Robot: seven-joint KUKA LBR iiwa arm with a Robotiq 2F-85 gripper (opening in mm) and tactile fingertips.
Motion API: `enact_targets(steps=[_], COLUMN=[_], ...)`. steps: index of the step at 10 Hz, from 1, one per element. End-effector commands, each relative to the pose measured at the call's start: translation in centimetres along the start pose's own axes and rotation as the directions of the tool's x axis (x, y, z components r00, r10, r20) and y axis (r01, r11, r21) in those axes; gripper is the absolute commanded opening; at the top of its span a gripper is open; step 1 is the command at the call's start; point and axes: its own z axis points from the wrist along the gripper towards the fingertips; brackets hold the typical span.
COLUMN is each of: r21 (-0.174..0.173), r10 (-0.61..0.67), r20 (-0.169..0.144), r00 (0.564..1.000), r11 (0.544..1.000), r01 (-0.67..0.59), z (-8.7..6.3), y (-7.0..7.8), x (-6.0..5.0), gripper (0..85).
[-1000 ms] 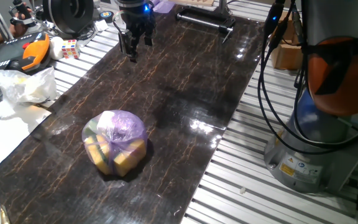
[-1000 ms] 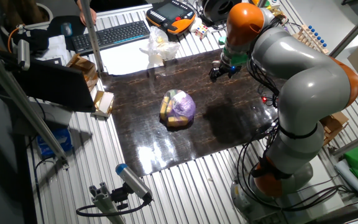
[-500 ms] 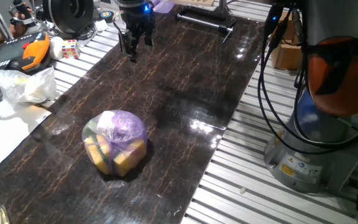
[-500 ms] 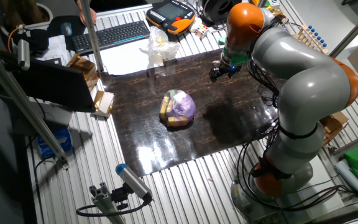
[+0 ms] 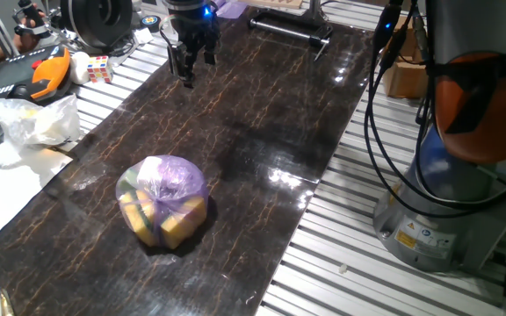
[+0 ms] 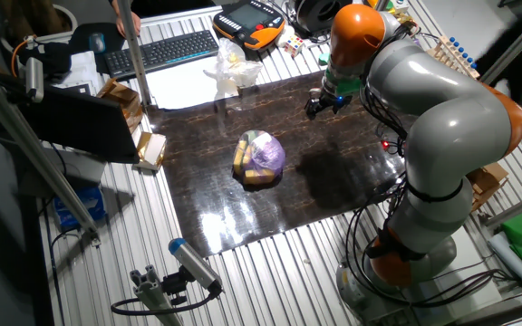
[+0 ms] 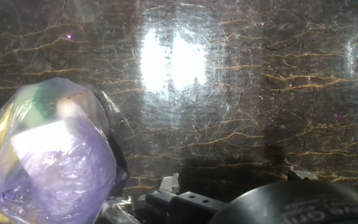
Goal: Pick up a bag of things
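- Dark marble tabletop (image 5: 262, 132) is carrying the work; the arm is hanging over its far end.
- Purple-tinted bag of things (image 5: 162, 201) is sitting near the middle of the tabletop, knot up, well apart from the gripper (image 5: 187, 66).
- Gripper is holding nothing; fingers are pointing down, fully open as far as I can tell.
- Approach judgement: centre over the knot, stay open wide, descend slowly so the bag is not squashed.

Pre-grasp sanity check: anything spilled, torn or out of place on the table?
Nothing stands out. The purple-tinted knotted plastic bag sits intact on the dark marble-patterned tabletop, nothing spilled. The claw hangs apart from it, near the far end.
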Motion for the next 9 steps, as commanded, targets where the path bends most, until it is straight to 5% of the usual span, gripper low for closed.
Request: enact_targets(steps=[1, 9], r21=[0.061, 0.066], r10=[-0.268, -0.256], r20=[-0.308, -0.289], r00=[0.913, 0.923], r11=[0.952, 0.956], r01=[0.300, 0.286], z=[0.00, 0.00], y=[0.00, -0.04], x=[-0.01, 0.12], gripper=[0.7, 0.7])
